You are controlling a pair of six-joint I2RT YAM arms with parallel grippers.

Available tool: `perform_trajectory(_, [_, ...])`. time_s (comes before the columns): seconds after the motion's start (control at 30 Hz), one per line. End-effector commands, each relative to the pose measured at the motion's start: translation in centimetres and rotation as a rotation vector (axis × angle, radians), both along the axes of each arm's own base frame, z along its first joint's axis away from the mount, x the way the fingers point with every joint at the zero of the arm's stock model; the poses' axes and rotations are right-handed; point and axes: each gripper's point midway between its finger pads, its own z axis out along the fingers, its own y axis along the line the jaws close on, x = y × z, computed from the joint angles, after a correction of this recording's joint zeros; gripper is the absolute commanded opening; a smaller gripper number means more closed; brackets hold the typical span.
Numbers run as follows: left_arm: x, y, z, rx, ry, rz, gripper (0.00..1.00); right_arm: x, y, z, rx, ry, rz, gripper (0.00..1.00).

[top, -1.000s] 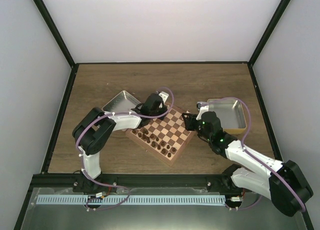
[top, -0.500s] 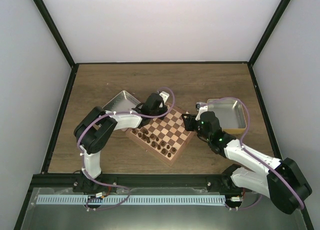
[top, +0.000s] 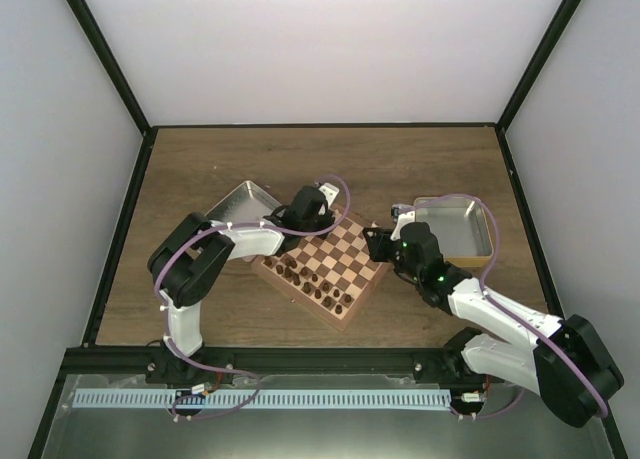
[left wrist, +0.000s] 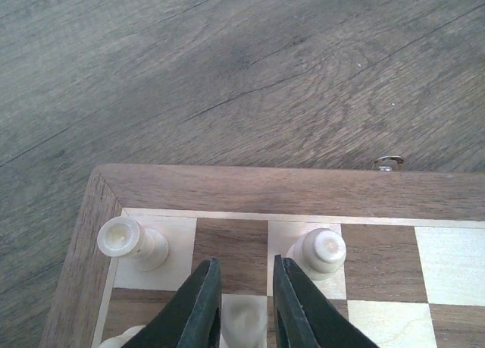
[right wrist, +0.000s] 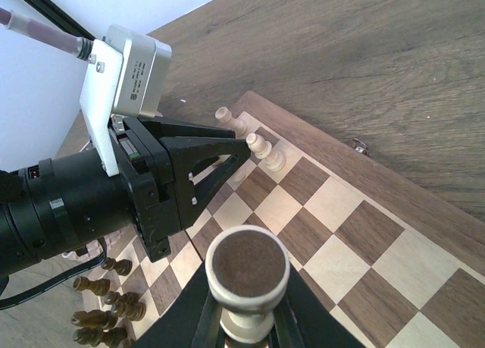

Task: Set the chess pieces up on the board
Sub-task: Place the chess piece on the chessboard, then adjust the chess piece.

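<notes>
Seen from above, a square wooden chessboard with light and dark brown checks (top: 345,254) lies turned like a diamond at the middle of the brown wooden tabletop (top: 200,159). One silver metal tray (top: 240,201) sits at its upper left and another silver tray (top: 455,227) at its right. Dark brown chess pieces (top: 318,291) crowd the board's lower left side. The left end effector (top: 315,227) is over the upper left edge, and the right end effector (top: 380,242) is over the upper right edge.

In the left wrist view, we see the left end effector's two dark fingers (left wrist: 203,306) at the bottom centre. They stand narrowly apart on either side of a tiny light beige wooden chess piece (left wrist: 241,321). That piece is blurred, so we cannot tell whether the fingers grasp it or have released it. Two more beige pieces (left wrist: 130,242) stand upright on light squares along the board's rim.

In the right wrist view, the right end effector is clenched on a beige piece with a round brown felt base (right wrist: 248,268), held above the checks at the bottom centre.
</notes>
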Motion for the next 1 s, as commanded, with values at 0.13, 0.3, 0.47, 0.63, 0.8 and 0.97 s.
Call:
perform_trajectory(0.13, [0.1,0.0,1.3,-0.013,-0.013,-0.009,0.22,0.2,0.3,0.8,0.018,-0.015,0.005,0.12])
perform_trajectory(0.3, [0.1,0.1,2.4,-0.022,-0.024,-0.003,0.23,0.2,0.3,0.7,0.018,-0.012,0.004,0.12])
perform_trajectory(0.47, [-0.1,0.1,5.8,-0.079,-0.054,0.007,0.26,0.1,0.4,1.1,0.029,-0.014,0.006,0.12])
perform_trajectory(0.63, [-0.8,1.0,10.1,-0.177,-0.085,0.054,0.36,-0.1,1.2,2.2,0.082,-0.014,0.042,0.12])
perform_trajectory(0.8, [-3.7,1.5,14.0,-0.380,-0.082,0.033,0.49,-0.8,3.3,4.6,0.242,-0.005,0.125,0.11])
perform_trajectory(0.97, [-7.8,2.5,16.7,-0.571,-0.085,-0.040,0.59,-1.5,5.4,7.4,0.465,0.076,0.197,0.10])
